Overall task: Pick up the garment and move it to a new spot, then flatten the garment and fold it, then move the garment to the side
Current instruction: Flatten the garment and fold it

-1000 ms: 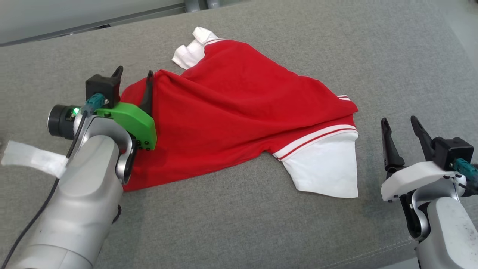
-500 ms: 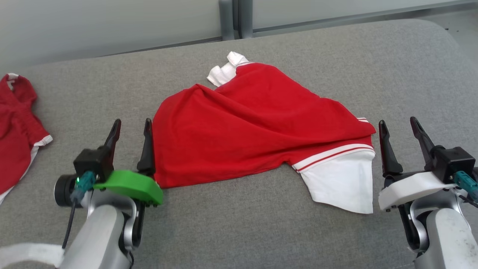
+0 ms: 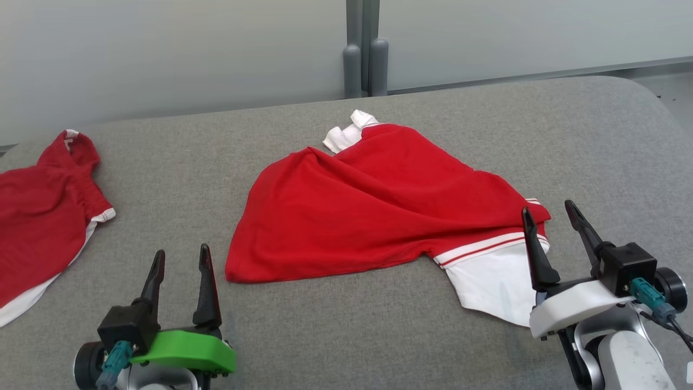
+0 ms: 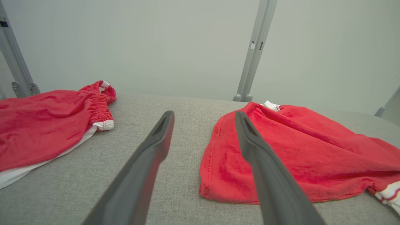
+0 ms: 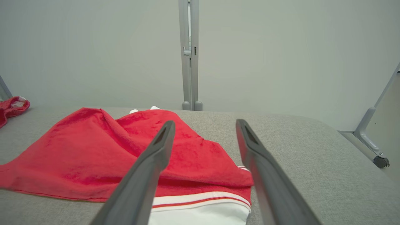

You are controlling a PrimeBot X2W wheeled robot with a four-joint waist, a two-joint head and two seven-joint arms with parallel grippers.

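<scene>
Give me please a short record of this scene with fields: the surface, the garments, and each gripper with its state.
surface: grey padded surface
main garment: red shirt, crumpled in the middle, neither flat nor folded
sleeve: white sleeve, spread toward the robot's right
other garment: second red garment, at the far left
left gripper: open, empty, near the shirt's lower left corner, apart from it
right gripper: open, empty, beside the white sleeve; contact cannot be told
</scene>
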